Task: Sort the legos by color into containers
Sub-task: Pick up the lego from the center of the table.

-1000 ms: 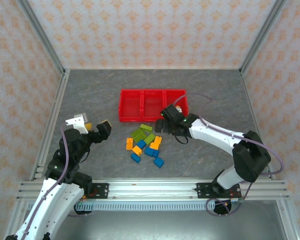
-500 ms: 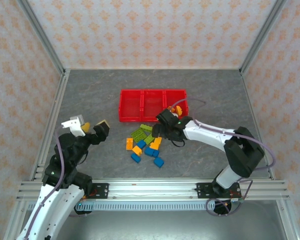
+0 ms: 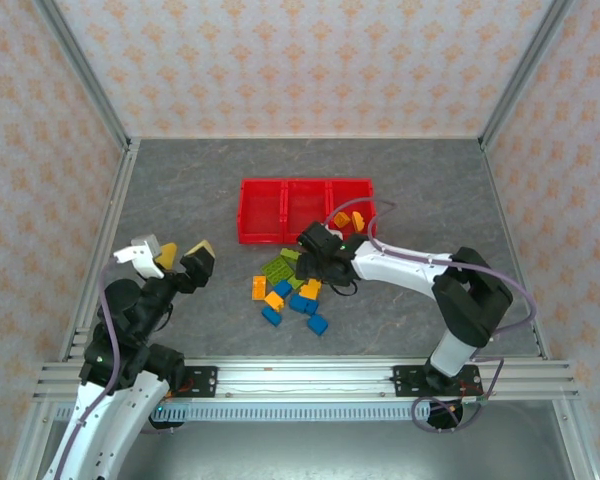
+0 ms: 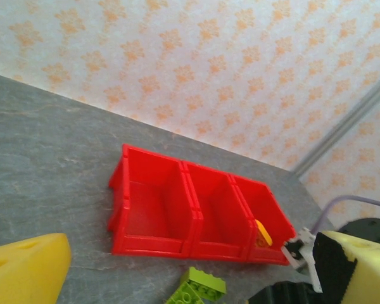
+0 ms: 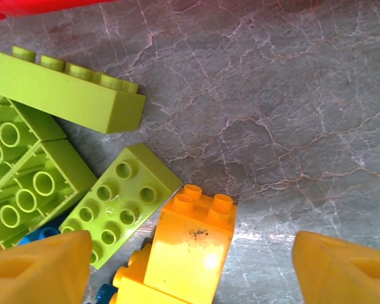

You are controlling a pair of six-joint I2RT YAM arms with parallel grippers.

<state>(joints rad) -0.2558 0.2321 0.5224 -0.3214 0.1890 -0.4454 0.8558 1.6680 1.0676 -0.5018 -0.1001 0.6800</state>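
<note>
The red three-bin tray lies at mid-table, and orange pieces rest in its right bin. The loose legos sit in a pile just in front of the tray: lime ones, orange ones and blue ones. My right gripper hangs open low over the pile. An orange brick lies between its yellow fingertips, and lime bricks lie to their left. My left gripper is open and empty, left of the pile and facing the tray.
Metal rails edge the table on the left and in front. The right arm's forearm stretches across the table in front of the tray's right end. Bare grey table lies left of the tray.
My right gripper has moved left, from beside the right bin to over the lego pile. The left gripper has risen slightly and stays open.
</note>
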